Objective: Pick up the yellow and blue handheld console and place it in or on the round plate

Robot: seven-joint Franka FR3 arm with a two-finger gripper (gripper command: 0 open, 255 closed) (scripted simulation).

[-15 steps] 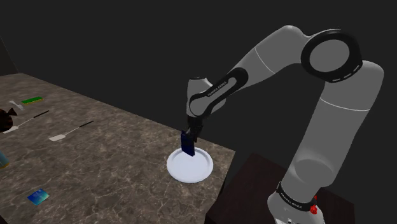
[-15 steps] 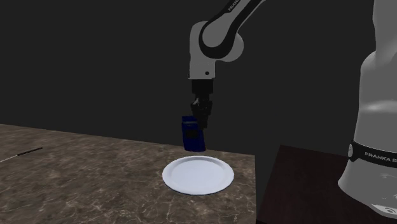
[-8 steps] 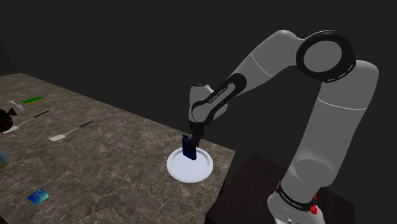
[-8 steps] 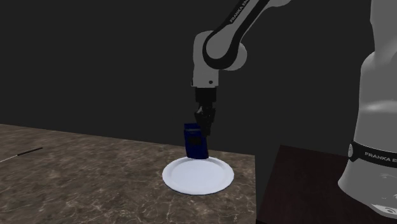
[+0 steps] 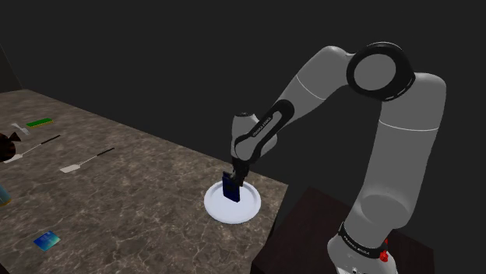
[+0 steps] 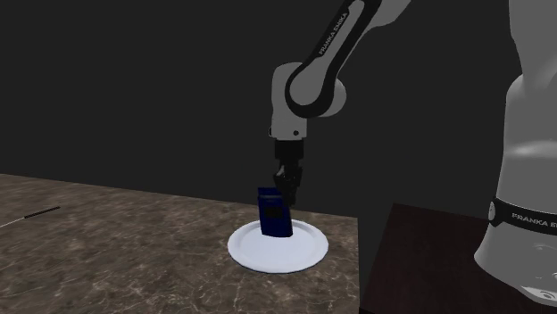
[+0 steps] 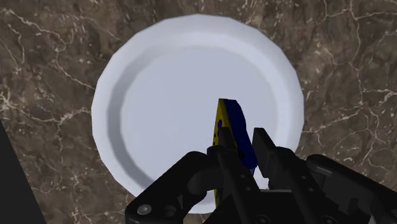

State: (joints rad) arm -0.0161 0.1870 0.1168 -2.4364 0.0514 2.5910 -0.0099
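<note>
The handheld console point(image 6: 274, 213) is a dark blue slab with a yellow face point(image 7: 222, 127). It hangs upright with its lower end just over the round white plate point(image 6: 259, 252), and whether it touches I cannot tell. My black gripper point(image 6: 286, 185) is shut on the console's upper end from above. In the shoulder view the console point(image 5: 231, 186) stands over the plate point(image 5: 243, 209) near the counter's corner, under the gripper point(image 5: 237, 173). In the wrist view the gripper point(image 7: 243, 159) clasps the console on edge, with the plate point(image 7: 159, 83) spread beneath it.
The plate lies on a dark marbled counter point(image 5: 125, 202). Far off at the shoulder view's left lie a white spatula point(image 5: 76, 166), a thin dark stick point(image 5: 40, 143), a green item point(image 5: 39, 122) and a blue card point(image 5: 47, 240). The dark stand point(image 5: 311, 233) sits beside the counter.
The arm has lowered, bringing the held console down from above the plate to just over its surface. The grip has stayed shut.
</note>
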